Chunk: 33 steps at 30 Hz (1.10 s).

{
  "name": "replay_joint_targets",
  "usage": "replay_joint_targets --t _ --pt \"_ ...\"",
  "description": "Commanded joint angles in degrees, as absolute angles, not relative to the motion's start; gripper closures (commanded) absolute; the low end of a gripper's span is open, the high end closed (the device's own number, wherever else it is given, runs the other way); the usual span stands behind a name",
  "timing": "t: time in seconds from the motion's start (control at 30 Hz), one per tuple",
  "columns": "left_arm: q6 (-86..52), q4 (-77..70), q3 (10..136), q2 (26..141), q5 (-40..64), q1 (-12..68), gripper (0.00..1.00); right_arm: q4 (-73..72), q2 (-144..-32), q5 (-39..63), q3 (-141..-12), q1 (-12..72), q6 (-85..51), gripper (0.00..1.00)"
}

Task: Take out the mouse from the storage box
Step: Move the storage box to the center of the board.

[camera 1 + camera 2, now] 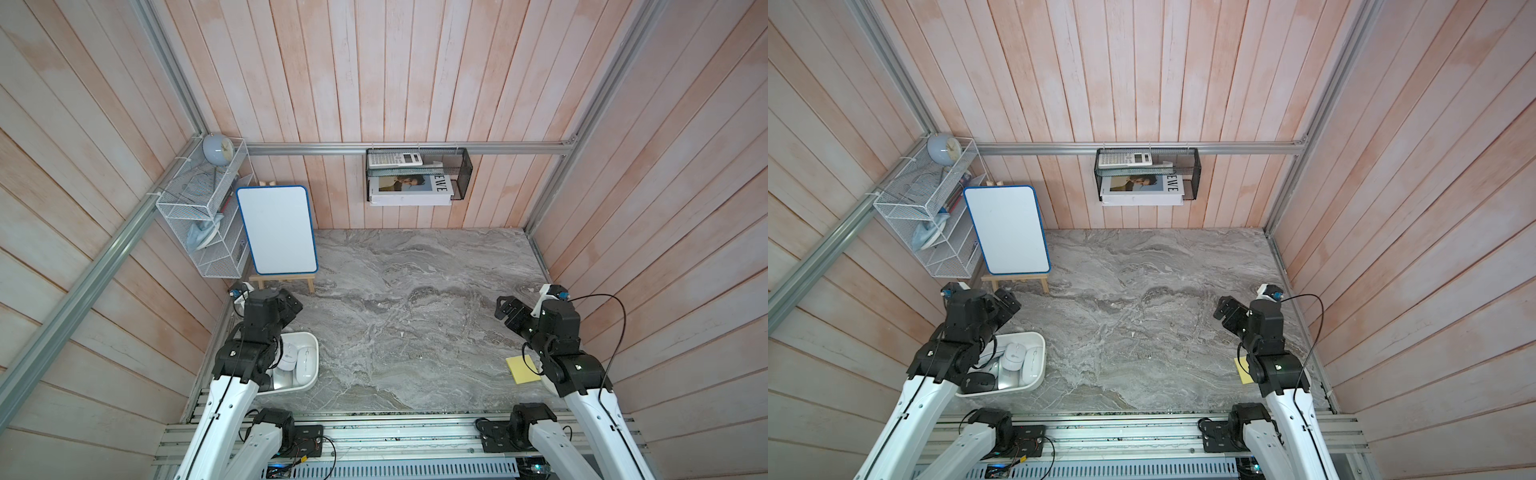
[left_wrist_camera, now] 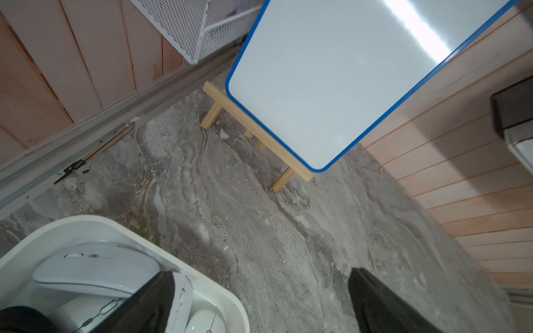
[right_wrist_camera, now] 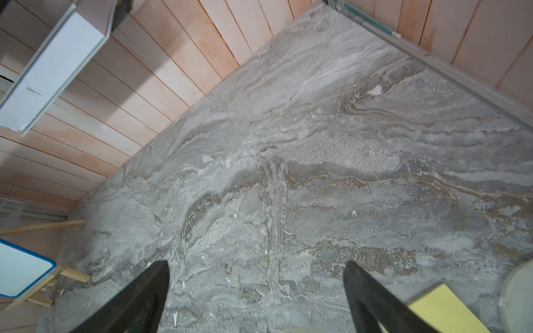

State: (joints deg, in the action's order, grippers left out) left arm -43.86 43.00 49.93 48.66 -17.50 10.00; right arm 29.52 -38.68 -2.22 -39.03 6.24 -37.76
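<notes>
The storage box is a shallow white tub at the table's near left, partly under my left arm. Several mice lie in it: a white mouse, a rounder white one and a black one. My left gripper hangs open and empty just past the box's far end. In the left wrist view one finger overlaps the mice in the box. My right gripper is open and empty over bare marble at the right.
A whiteboard on a wooden easel stands at the back left beside a white wire rack. A black mesh basket with a book and a calculator hangs on the back wall. A yellow pad of sticky notes lies under my right arm.
</notes>
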Motion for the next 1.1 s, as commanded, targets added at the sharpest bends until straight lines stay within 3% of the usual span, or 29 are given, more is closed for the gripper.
replay_joint_targets --t 0.0,0.23,0.53,0.87,1.07 --pt "-47.56 54.95 53.37 53.79 -22.34 17.94 0.0 33.68 -41.1 -0.12 -41.64 8.59 -38.71 0.02" --pt "-58.48 62.84 52.71 60.26 -28.42 29.64 0.0 34.1 -44.74 -8.79 -41.9 21.24 -40.07 0.02" --pt "-59.76 53.77 45.25 61.54 -21.27 31.03 0.0 33.09 -49.77 -14.73 -41.39 33.86 -43.3 0.02" --pt "-60.73 40.32 40.8 69.23 -11.26 31.35 0.0 31.82 -52.69 -15.45 -40.41 38.32 -45.13 0.02" --pt "-60.93 38.18 46.22 75.31 -11.43 36.49 0.0 31.99 -53.34 -16.39 -40.06 38.79 -45.13 0.02"
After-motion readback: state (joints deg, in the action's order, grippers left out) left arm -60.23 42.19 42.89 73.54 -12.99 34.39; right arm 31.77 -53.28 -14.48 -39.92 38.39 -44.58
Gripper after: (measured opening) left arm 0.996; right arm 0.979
